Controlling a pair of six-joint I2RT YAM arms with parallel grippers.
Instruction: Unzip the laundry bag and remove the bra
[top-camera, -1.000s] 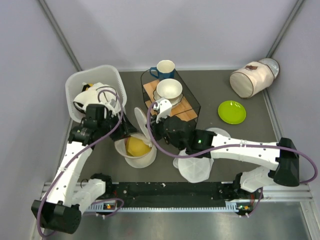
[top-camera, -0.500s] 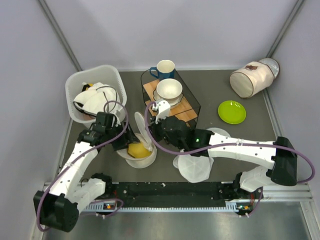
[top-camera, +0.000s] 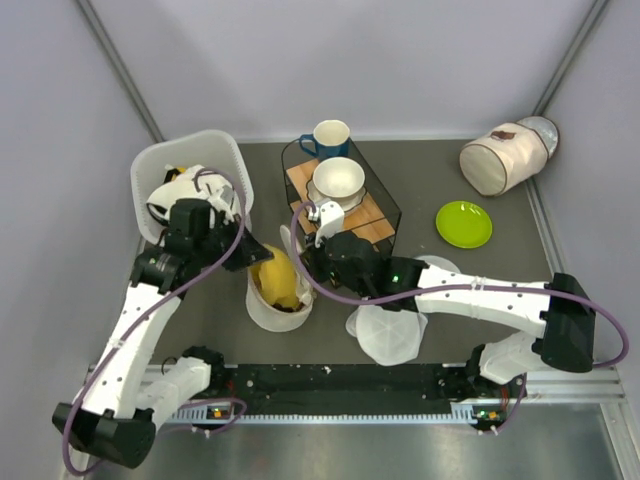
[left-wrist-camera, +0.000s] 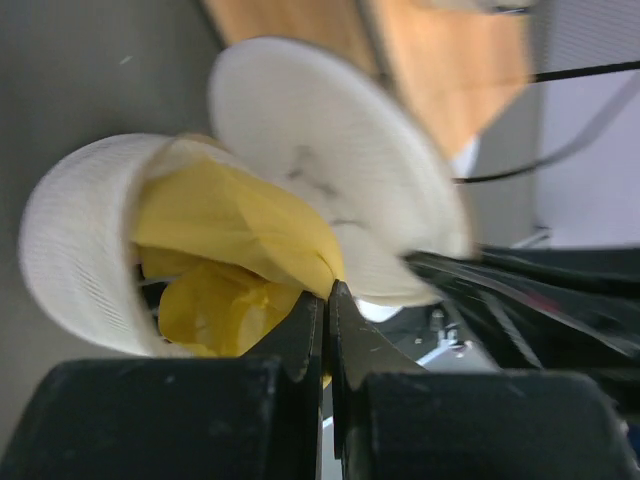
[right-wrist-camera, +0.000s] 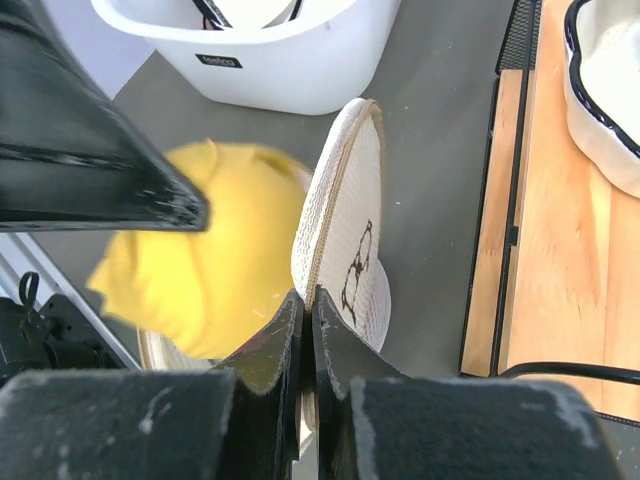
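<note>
The laundry bag (top-camera: 270, 312) lies unzipped in front of the left arm, its lower half like a shallow cream bowl (left-wrist-camera: 70, 240). Its lid (right-wrist-camera: 345, 220), with the small dark mark, stands on edge. My right gripper (right-wrist-camera: 308, 295) is shut on the lid's zip rim, beside the bag (top-camera: 300, 262). My left gripper (left-wrist-camera: 327, 290) is shut on a yellow cloth (left-wrist-camera: 230, 220), which bulges up out of the bag (top-camera: 275, 278). The same cloth fills the left of the right wrist view (right-wrist-camera: 220, 260). The bra is mostly out of view.
A white basket (top-camera: 215, 140) stands at the back left. Behind the bag is a wire rack (top-camera: 385, 200) with a wooden board, a bowl (top-camera: 338, 178) and a blue mug (top-camera: 330, 137). Translucent discs (top-camera: 385, 338), a green plate (top-camera: 464, 224) and a white cylinder bag (top-camera: 500, 158) lie to the right.
My left gripper went down into the open bag, shut on the yellow cloth and lifted it partly out. The right gripper kept its hold on the lid.
</note>
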